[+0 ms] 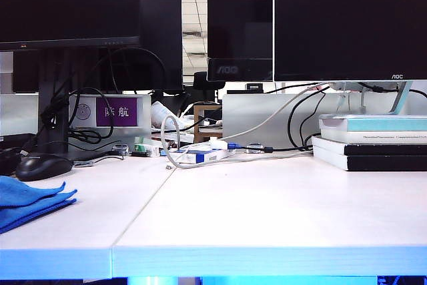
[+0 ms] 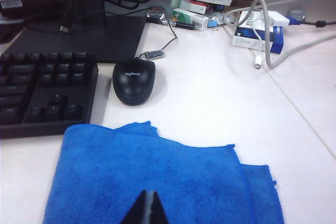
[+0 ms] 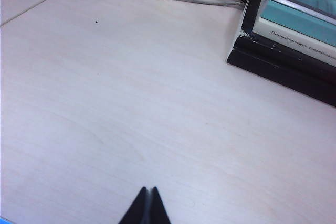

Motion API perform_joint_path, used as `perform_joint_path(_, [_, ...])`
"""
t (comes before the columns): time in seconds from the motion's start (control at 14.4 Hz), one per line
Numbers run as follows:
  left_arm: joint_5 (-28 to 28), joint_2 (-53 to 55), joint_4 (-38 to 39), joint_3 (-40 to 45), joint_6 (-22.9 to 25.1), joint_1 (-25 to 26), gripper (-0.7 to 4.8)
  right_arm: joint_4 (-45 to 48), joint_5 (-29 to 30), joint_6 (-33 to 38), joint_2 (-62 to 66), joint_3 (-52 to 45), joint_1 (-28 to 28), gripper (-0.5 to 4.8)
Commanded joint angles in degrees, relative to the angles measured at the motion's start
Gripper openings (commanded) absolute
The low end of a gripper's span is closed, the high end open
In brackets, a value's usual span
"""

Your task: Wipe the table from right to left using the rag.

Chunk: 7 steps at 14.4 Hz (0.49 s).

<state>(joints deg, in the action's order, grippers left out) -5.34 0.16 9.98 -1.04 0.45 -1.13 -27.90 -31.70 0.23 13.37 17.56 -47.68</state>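
Observation:
The blue rag [image 1: 30, 201] lies flat on the white table [image 1: 267, 205] at its far left, near the front edge. In the left wrist view the rag [image 2: 157, 171] spreads out in loose folded layers under my left gripper [image 2: 149, 193]. That gripper's dark jaws are shut tip to tip, with no cloth seen pinched between them. My right gripper [image 3: 148, 189] is shut too and hangs over bare table [image 3: 131, 103] with nothing in it. Neither arm shows in the exterior view.
A black mouse [image 2: 134, 80] and a black keyboard [image 2: 42, 90] sit just beyond the rag. Stacked books [image 1: 373, 141] stand at the back right, close to the right gripper's side [image 3: 294, 35]. Cables and small boxes [image 1: 200, 155] run along the back, under the monitors.

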Motion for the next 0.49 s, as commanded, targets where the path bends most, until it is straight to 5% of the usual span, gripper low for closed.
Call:
perform_joint_path(0.07, [0.20, -0.11, 0.22, 0.44, -0.44, 0.09, -0.05, 0.74, -0.13, 0.20, -0.07, 0.26, 0.02, -0.01])
perform_joint_path(0.35, [0.17, -0.11, 0.22, 0.44, -0.46, 0.09, -0.05, 0.57, -0.11, 0.20, -0.48, 0.20, 0.24, -0.01])
perform_joint_path(0.49, [0.17, -0.09, 0.22, 0.44, -0.44, 0.09, -0.05, 1.18, -1.77, -3.39, -1.42, 0.17, 6.03, -0.01])
